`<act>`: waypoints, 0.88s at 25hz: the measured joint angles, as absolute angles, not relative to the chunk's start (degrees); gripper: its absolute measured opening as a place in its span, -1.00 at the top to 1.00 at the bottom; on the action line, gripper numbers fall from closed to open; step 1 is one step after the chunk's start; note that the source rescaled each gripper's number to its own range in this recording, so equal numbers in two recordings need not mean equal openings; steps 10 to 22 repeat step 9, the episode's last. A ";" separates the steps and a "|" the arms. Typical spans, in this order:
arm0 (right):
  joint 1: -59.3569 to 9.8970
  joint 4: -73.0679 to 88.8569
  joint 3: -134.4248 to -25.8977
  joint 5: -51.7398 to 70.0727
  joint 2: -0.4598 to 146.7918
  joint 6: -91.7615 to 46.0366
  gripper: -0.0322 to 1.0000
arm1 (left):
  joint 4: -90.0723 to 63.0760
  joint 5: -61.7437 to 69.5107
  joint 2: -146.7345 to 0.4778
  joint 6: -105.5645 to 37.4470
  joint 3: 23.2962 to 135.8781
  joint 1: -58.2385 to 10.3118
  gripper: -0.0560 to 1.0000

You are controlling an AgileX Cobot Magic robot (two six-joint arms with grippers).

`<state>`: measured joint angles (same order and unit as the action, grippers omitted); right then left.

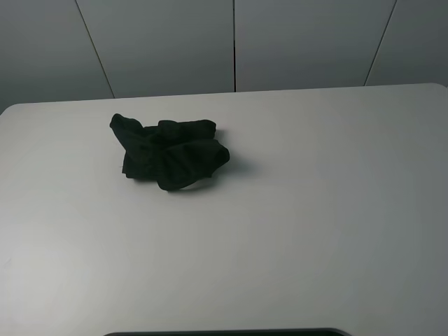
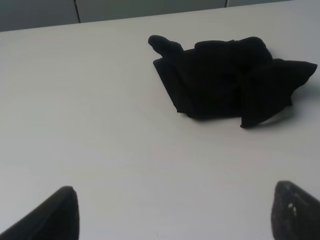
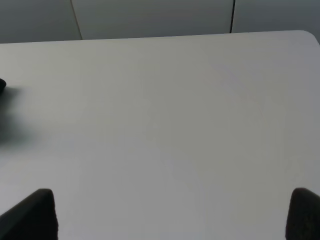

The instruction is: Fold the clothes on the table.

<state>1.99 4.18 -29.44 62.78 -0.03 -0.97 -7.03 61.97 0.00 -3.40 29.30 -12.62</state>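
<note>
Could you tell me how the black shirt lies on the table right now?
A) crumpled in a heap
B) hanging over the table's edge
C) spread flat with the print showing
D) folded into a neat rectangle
A: the black shirt sits bunched in an uneven heap on the white table, near its back edge.

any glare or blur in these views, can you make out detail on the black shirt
Exterior high: even, soft light, no glare; the shirt reads as a dark crumpled mass casting a faint shadow on the table. Left wrist: folds barely visible, fingertips blurred. Right wrist: only a soft dark edge.
</note>
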 joint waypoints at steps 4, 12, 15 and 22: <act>1.99 4.28 -29.44 62.78 -0.03 -0.97 -0.97 | -7.03 61.97 0.00 -3.40 29.30 -12.62 -1.00; 1.99 4.76 -29.44 62.78 -0.03 -0.97 -0.97 | -7.03 61.97 0.00 -3.40 29.30 -12.62 -1.00; 1.99 4.76 -29.44 62.78 -0.03 -0.97 -0.97 | -7.03 61.97 0.00 -3.40 29.30 -12.62 -1.00; 1.99 4.76 -29.44 62.78 -0.03 -0.97 -0.97 | -7.03 61.97 0.00 -3.40 29.30 -12.62 -1.00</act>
